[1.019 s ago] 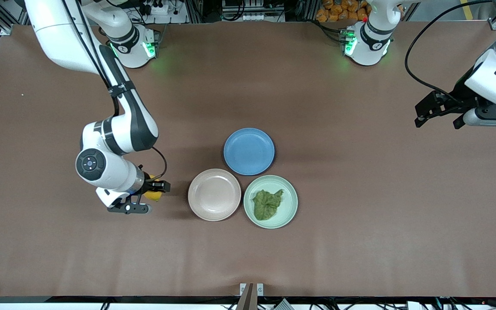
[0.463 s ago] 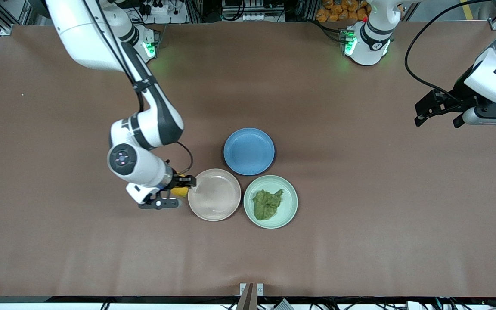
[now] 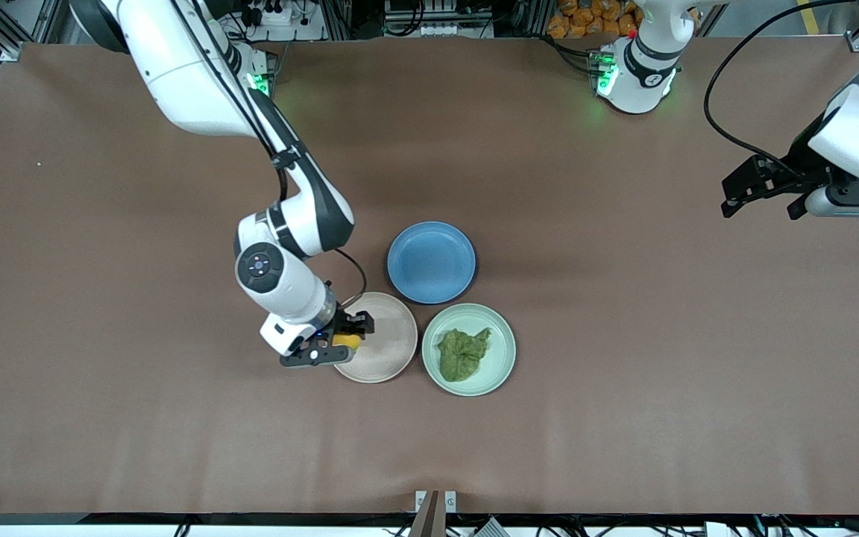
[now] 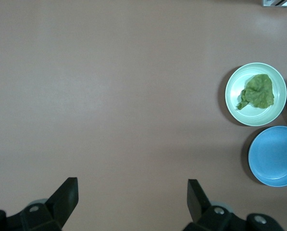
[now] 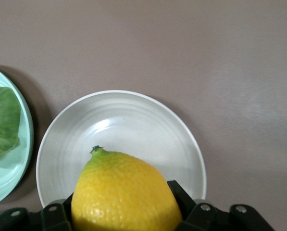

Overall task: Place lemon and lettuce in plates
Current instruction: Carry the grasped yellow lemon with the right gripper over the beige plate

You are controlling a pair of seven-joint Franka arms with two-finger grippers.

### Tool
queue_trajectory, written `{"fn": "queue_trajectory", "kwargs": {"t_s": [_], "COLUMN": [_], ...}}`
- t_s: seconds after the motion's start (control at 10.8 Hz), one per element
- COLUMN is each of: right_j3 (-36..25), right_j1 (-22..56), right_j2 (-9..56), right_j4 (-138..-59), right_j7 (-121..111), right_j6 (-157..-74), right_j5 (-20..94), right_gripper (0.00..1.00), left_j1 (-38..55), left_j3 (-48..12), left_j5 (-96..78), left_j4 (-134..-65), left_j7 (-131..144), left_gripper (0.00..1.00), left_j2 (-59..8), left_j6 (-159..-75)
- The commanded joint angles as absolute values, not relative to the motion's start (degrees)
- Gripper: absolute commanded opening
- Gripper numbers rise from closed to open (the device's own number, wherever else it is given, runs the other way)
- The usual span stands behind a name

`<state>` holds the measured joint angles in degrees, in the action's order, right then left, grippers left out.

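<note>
Yellow lemon (image 3: 347,341) is gripped by the right pincer (image 3: 345,335) over the beige plate (image 3: 388,350), ready for release; the left pincer (image 4: 132,204) waits open.

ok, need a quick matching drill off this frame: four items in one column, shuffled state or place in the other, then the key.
Items
1. lemon
2. lettuce
3. blue plate
4. left gripper

States or places
A. lying in the mint green plate
B. open, waiting over bare table at the left arm's end
C. clamped in the shut right gripper, over the beige-pink plate
D. holds nothing, farthest of the three plates from the front camera

Pairs: 1-C, 2-A, 3-D, 4-B
</note>
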<state>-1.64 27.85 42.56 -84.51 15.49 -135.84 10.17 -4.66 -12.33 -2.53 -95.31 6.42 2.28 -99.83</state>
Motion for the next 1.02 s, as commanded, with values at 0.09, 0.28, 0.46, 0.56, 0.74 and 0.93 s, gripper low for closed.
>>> {"fn": "queue_trajectory", "kwargs": {"t_s": [0.09,0.28,0.46,0.56,0.74,0.93], "right_j3": [-1.93,-1.93,-1.93,-1.93,-1.93,-1.93], "right_j1": [29.18,29.18,29.27,29.27,29.27,29.18], "right_j2": [46.05,46.67,46.93,46.93,46.93,46.93], "right_j4": [-82.35,-82.35,-82.35,-82.35,-82.35,-82.35], "right_j7": [16.17,16.0,16.0,15.91,15.73,15.82], "right_j6": [-139.13,-139.31,-139.48,-139.4,-139.39,-139.39], "right_j5": [11.16,11.07,10.99,10.73,10.55,10.63], "right_gripper": [0.43,0.52,0.87,1.0,1.0,1.0], "left_j1": [-5.54,-5.36,-4.84,-4.22,0.41,0.44], "left_j3": [-12.74,-12.57,-12.31,-12.22,-6.98,-6.68], "left_j5": [-3.52,-3.52,-2.99,-1.42,-0.88,-0.88], "left_j4": [-95.98,-96.06,-96.06,-95.98,-95.89,-95.89], "left_j7": [5.01,4.92,5.01,4.92,4.92,5.01], "left_gripper": [1.0,1.0,1.0,1.0,1.0,1.0], "left_j2": [3.87,3.87,3.87,3.87,3.96,3.87], "left_j6": [-98.0,-98.0,-97.91,-97.91,-97.74,-97.73]}}
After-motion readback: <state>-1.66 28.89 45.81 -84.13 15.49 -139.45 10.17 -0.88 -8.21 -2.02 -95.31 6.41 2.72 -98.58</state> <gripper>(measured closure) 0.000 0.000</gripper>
